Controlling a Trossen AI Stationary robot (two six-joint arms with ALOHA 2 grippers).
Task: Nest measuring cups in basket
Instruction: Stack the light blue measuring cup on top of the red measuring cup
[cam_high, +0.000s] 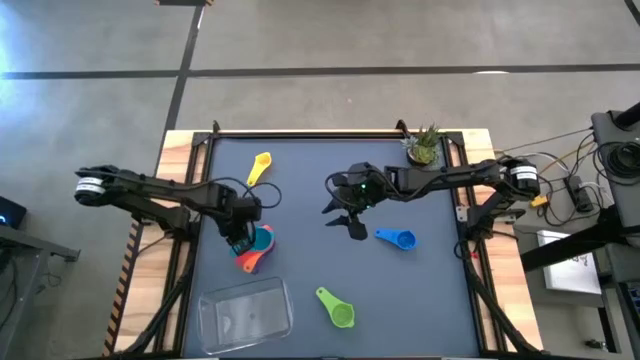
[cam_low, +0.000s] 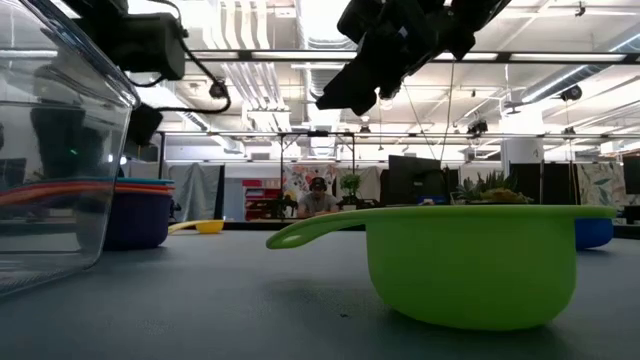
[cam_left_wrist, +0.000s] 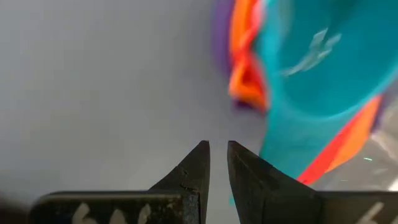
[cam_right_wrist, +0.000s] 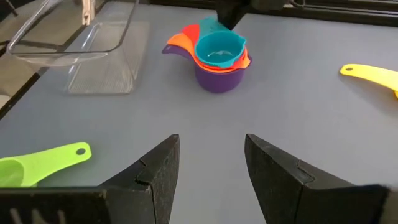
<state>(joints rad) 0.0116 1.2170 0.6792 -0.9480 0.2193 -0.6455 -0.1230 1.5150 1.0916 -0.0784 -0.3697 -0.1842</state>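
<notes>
- My left gripper sits low over the stack of nested cups, at about 8 o'clock from the middle of the surface. Its jaws are nearly closed, with only a thin slit between them and most likely the thin edge of a cup from the stack in it. The fingertips are at the teal cup, so I judge I am there to move the stack.
- The teal cup is on top, inside orange and red cups, with the purple cup at the bottom. They are stacked on the surface, which keeps the nest as one pile to move.
- The basket is at about 7 o'clock, near the front edge, apart from the stack and with no cups in it.
- My right gripper hovers above the surface near the centre, jaws partly open and empty, waiting close to the loose cups.
- The blue cup lies just beside it at 4 o'clock.
- The green cup is at 6 o'clock and the yellow cup at 11 o'clock. All three are still loose.
</notes>
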